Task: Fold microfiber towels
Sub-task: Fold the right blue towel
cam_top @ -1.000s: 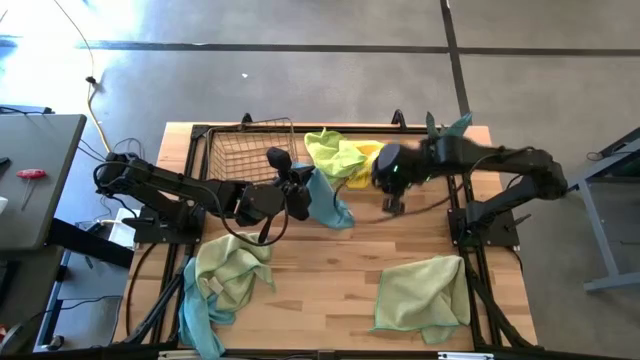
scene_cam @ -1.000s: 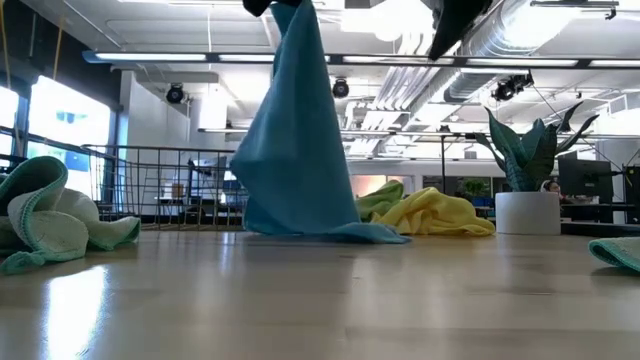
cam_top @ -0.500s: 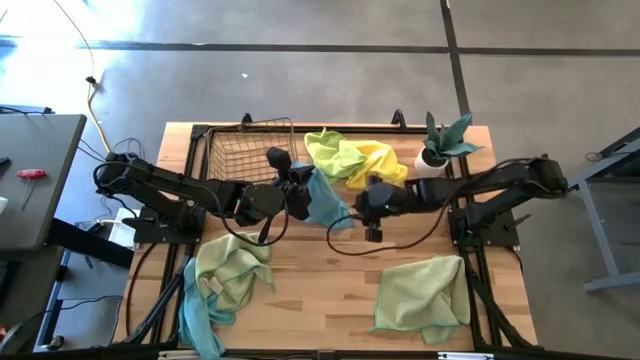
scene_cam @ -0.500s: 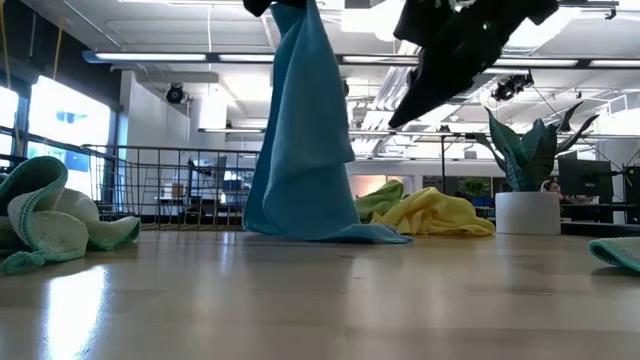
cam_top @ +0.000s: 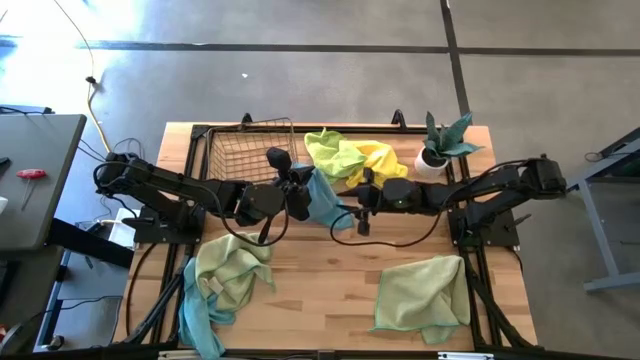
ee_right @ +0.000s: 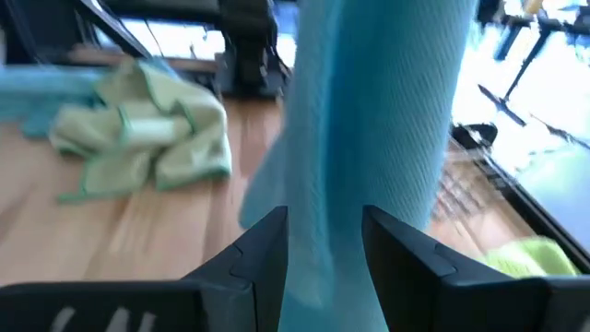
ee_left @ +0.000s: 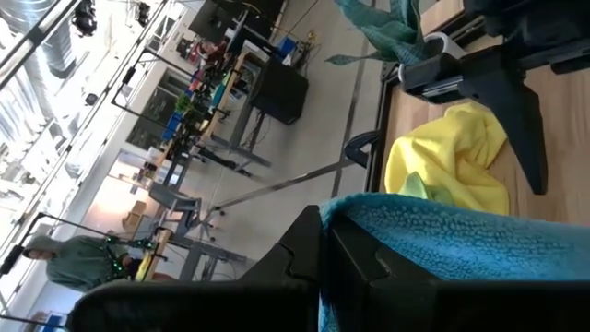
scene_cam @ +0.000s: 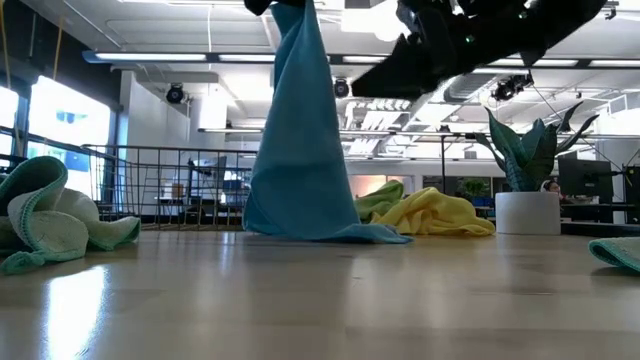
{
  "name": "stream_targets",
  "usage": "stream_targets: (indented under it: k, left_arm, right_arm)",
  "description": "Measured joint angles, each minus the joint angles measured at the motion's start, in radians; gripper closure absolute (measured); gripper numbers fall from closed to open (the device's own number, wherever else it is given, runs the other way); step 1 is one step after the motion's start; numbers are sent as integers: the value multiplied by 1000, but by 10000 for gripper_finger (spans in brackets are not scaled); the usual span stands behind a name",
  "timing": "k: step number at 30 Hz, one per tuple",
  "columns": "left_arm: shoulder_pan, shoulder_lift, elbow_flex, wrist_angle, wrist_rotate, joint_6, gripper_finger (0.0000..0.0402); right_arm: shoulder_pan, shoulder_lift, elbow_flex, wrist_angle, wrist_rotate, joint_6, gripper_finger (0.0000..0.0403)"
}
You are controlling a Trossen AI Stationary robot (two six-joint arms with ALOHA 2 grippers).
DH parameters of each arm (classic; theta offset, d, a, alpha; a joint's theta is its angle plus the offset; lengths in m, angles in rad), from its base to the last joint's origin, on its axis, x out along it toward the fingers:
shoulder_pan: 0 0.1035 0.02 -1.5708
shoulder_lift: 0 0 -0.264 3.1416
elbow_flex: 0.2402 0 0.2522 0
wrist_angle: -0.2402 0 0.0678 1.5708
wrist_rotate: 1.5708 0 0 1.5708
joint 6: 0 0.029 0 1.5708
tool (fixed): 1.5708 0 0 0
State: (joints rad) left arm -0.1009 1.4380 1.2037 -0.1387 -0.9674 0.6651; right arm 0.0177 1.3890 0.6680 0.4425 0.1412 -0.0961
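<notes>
While left tool [cam_top: 303, 188] pinches blue towel [scene_cam: 300, 150] aloft, right wrist view shows right tool [ee_right: 323, 249] parted, just short of it.

The blue microfiber towel [ee_left: 461, 244] is a nubby, looped cloth with a matt pile, and in the low view it hangs in soft folds. The yellow towel [ee_left: 456, 166] looks equally plush and dull. The bench [scene_cam: 320, 300] is pale planked wood, smooth with a light sheen. The basket [cam_top: 240, 150] is thin dark metal wire. The plant pot [scene_cam: 527, 212] is smooth and white.
</notes>
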Motion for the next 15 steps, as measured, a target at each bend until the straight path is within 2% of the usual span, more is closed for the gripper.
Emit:
stream_targets:
  k: [7,15]
  left_arm:
    - [0,0,0,0,38,-12,401]
    - [0,0,0,0,41,-27,401]
  right_arm:
    - [-6,62,-2,201,-33,-71,269]
    - [-12,71,-2,363,-70,-69,269]
